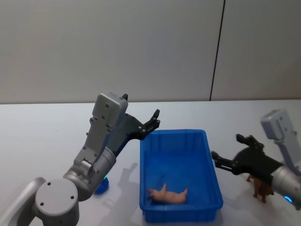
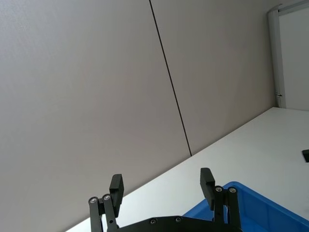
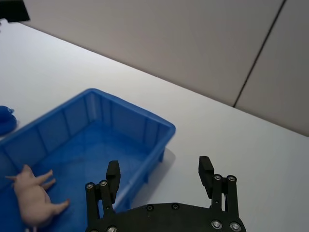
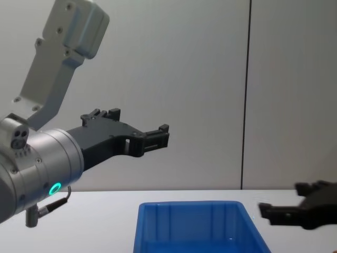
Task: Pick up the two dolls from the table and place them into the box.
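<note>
The blue box (image 1: pixel 207 162) stands mid-table with a pink animal-shaped doll (image 1: pixel 168 194) lying on its floor, also seen as the pink doll (image 3: pixel 34 195). A blue doll (image 1: pixel 101 186) sits on the white table (image 1: pixel 47 132) left of the box, half hidden by my left arm; it shows again as the blue doll (image 3: pixel 5 120). A brown doll (image 1: pixel 261 188) stands right of the box behind my right arm. My left gripper (image 1: pixel 154 120) hovers open and empty above the box's far left corner. My right gripper (image 1: pixel 229 148) is open and empty just right of the box.
A grey wall with a dark vertical seam (image 1: pixel 217 52) rises behind the table. The box's rim (image 4: pixel 189 206) lies below the left gripper (image 4: pixel 163 135) and to the left of the right gripper (image 4: pixel 281 198).
</note>
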